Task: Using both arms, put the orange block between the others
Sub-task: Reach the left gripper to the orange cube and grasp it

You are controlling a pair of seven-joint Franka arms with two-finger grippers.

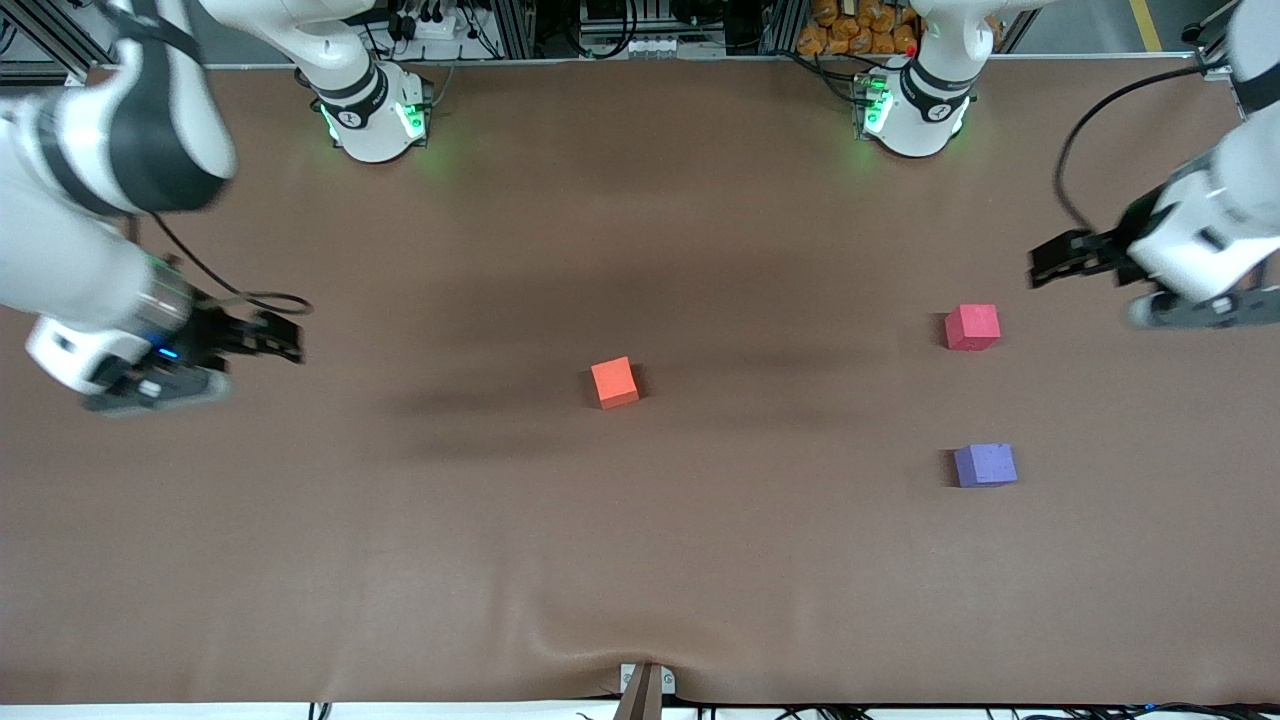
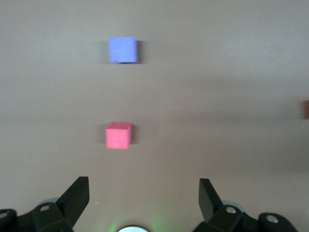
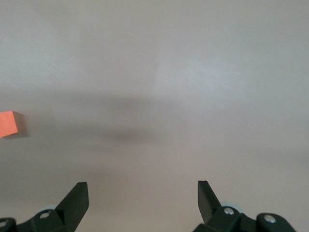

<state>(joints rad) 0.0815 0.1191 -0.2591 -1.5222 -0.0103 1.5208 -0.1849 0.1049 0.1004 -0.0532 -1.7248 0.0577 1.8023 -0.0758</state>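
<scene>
On the worktop (image 1: 640,560), the purple block (image 1: 985,465) lies nearest the front camera. The orange block (image 1: 614,382) sits at the centre, about ten o'clock from it. The red block (image 1: 972,327) is at twelve o'clock from the purple one. The left end effector (image 1: 1060,258) and right end effector (image 1: 272,335) hover wide open, holding nothing.

The orange block (image 1: 614,382) sits mid-table (image 1: 640,560), well apart from the two others toward the left arm's end, where the red-pink cube (image 1: 972,327) lies farther from the front camera than the purple-blue cube (image 1: 985,465).
</scene>
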